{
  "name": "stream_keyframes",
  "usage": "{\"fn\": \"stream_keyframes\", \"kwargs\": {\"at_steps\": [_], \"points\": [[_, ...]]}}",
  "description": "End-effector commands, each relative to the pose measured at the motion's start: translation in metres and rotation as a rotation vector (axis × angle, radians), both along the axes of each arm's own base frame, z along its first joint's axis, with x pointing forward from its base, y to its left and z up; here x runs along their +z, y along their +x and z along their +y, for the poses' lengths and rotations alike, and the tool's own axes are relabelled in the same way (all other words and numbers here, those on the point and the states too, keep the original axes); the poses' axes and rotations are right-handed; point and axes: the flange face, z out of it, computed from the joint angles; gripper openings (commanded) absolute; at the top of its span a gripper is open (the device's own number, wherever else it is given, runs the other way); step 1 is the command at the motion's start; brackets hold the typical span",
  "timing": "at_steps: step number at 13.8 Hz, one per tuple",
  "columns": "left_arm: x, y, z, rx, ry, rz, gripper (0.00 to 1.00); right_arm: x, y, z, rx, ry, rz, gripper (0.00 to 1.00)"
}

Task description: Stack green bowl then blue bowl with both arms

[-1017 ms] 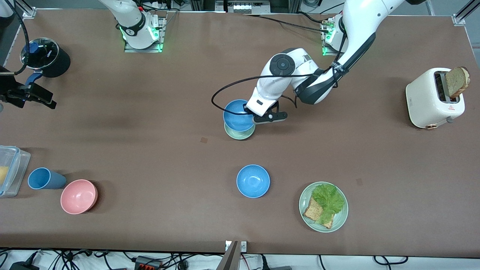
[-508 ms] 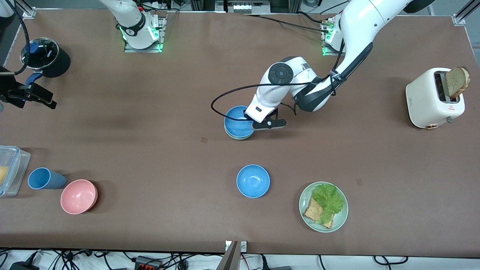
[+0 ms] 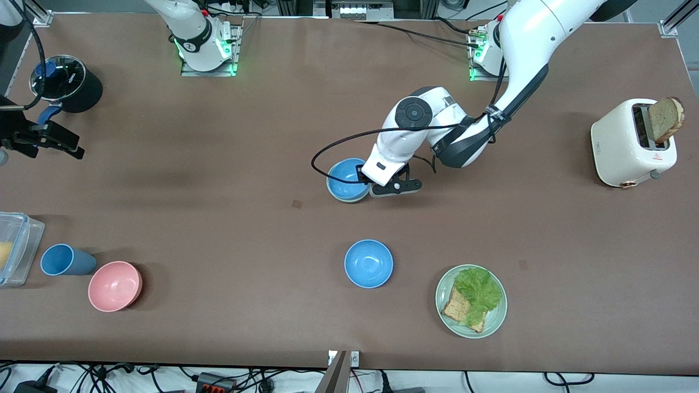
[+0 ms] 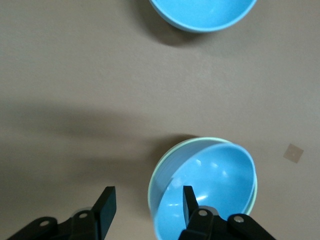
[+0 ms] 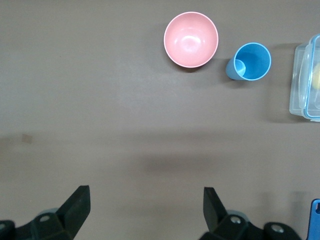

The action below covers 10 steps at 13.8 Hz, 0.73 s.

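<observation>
Right gripper (image 3: 46, 143) hovers over the table edge at the right arm's end, fingers spread, holding nothing. At table center the blue bowl (image 3: 346, 178), plain bright sky-blue, sits nested inside the green bowl (image 4: 159, 176), of which only a thin pale mint rim shows. Left gripper (image 4: 146, 210) is at the stack, fingers spread, one finger inside the blue bowl and one outside the rim.

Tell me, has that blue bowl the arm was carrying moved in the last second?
Yes. The blue bowl has come down into the green bowl, which stayed put on the table. The left gripper is now open around its rim.
</observation>
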Motion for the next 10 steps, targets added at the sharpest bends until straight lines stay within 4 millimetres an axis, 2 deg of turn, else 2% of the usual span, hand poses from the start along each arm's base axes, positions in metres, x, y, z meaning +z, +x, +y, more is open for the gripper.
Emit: {"fn": "stream_keyframes", "kwargs": {"at_steps": [1, 4, 5, 6, 8, 9, 10], "points": [[0.056, 0.008, 0.012, -0.005, 0.048, -0.06, 0.62, 0.003, -0.001, -0.002, 0.011, -0.006, -0.008, 1.0], [0.092, 0.028, 0.037, -0.01, 0.056, -0.06, 0.68, 0.005, -0.004, -0.001, 0.012, -0.006, -0.002, 1.0], [0.101, 0.036, 0.052, -0.051, 0.058, -0.053, 0.74, 0.004, -0.006, 0.0, 0.012, -0.005, 0.015, 1.0], [0.112, 0.047, 0.071, -0.08, 0.049, -0.051, 0.79, 0.002, -0.007, 0.001, 0.013, -0.004, 0.027, 1.0], [0.134, 0.063, 0.106, -0.124, 0.026, -0.054, 0.79, 0.002, -0.007, 0.001, 0.013, -0.004, 0.029, 1.0], [0.137, 0.071, 0.126, -0.153, 0.026, -0.05, 0.82, 0.002, -0.007, 0.001, 0.013, -0.005, 0.027, 1.0], [0.138, 0.077, 0.144, -0.186, 0.027, -0.046, 0.9, 0.002, -0.006, 0.001, 0.01, -0.005, 0.024, 1.0]]}}
